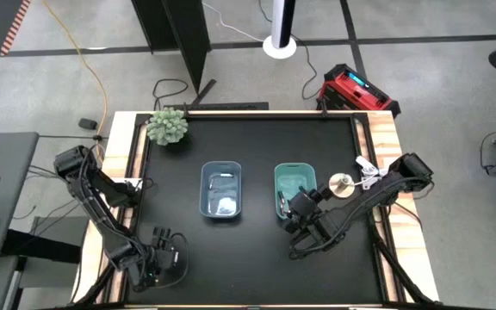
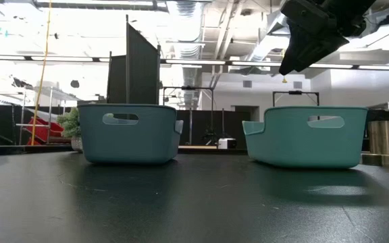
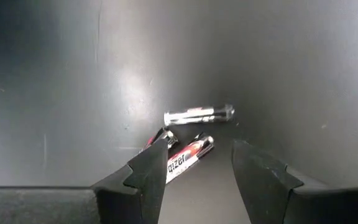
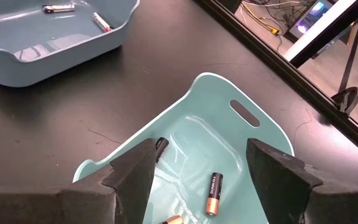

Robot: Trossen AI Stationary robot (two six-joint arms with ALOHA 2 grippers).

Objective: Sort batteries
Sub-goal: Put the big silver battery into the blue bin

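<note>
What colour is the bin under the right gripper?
Light teal bin, clearest in the right wrist view, beneath the open right gripper.

We see bright ceiling lights [image 2: 181, 10] overexposing the low view's background, glare on the black table [image 3: 135, 87], and blurred dark fingers [image 4: 129, 177] close up.

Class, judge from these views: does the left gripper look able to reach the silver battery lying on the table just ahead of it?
Probably yes. The left gripper is open just above the table, and the silver battery lies just ahead with nothing between; only the two red-labelled batteries sit nearer.
</note>
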